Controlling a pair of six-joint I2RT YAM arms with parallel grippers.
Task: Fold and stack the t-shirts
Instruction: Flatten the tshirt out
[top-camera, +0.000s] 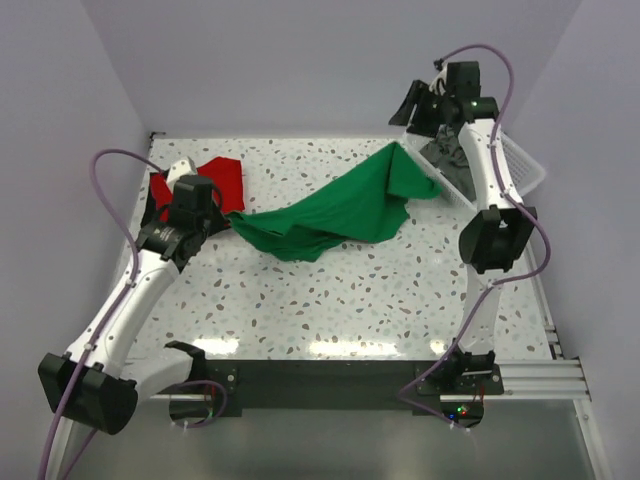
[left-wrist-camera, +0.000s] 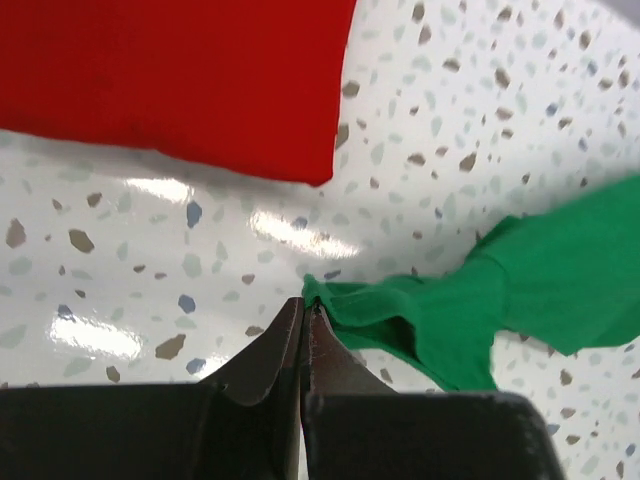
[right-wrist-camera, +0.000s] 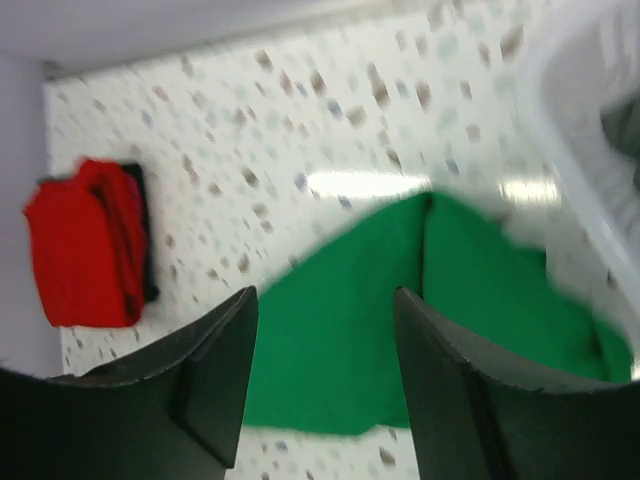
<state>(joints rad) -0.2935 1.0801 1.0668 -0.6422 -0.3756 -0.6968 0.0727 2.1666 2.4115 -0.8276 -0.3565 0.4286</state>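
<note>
Speckled table (top-camera: 330, 300), white-walled booth. Mid-table: green shirt (top-camera: 340, 215) crumpled, stretched diagonally, far end against basket (top-camera: 525, 165); not yet folded. Far right: basket holds grey cloth (top-camera: 445, 165), apparently shirts waiting. Far left: red shirt (top-camera: 225, 180) folded, dark layer beneath; stack looks begun. Above green shirt's far end: right gripper (right-wrist-camera: 325, 300), jaws wide, empty. At its near-left edge: left gripper (left-wrist-camera: 303, 318), jaws closed, pinching hem. Remaining: flatten, fold, stack green; then grey
</note>
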